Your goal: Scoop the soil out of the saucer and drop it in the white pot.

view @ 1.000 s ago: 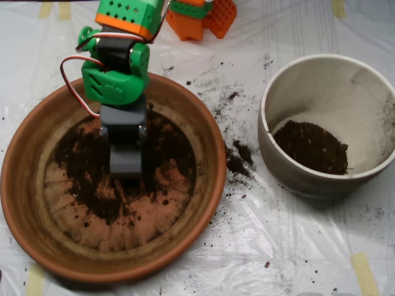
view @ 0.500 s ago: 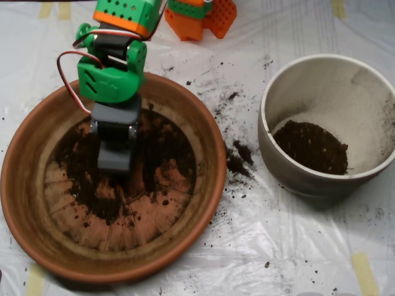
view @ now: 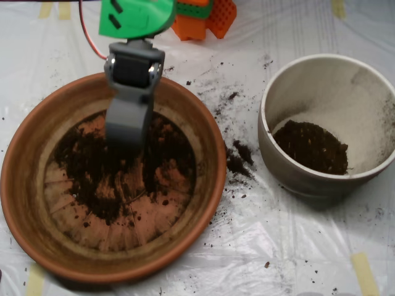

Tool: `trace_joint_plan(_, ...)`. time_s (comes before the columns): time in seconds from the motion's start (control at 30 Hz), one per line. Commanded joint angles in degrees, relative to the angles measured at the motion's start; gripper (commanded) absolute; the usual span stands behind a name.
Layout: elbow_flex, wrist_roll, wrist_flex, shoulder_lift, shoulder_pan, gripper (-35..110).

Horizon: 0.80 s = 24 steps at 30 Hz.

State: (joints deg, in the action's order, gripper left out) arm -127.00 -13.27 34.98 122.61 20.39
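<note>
Where strewn thin, soil [view: 117, 176] dark, crumbly

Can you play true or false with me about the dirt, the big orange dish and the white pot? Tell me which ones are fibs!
1. The white pot has some soil in it. True.
2. The saucer is all clean inside. False: dark soil is spread over its base.
3. The scoop is over the white pot. False: it is over the saucer.
4. Crumbs of spilled soil lie on the plastic sheet between the saucer and the pot. True.
5. The white pot is wider than the saucer. False: the saucer is the wider one.
</note>
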Motion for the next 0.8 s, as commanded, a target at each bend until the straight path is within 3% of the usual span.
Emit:
trace_joint_plan(0.0,2.5,-0.2,4.8,12.0,-3.3,-1)
trace_joint_plan(0.3,16.7,1.4,19.1,14.0,-15.8,-1)
trace_joint_plan(0.77,39.3,0.3,33.1,-5.3,-36.7,-1)
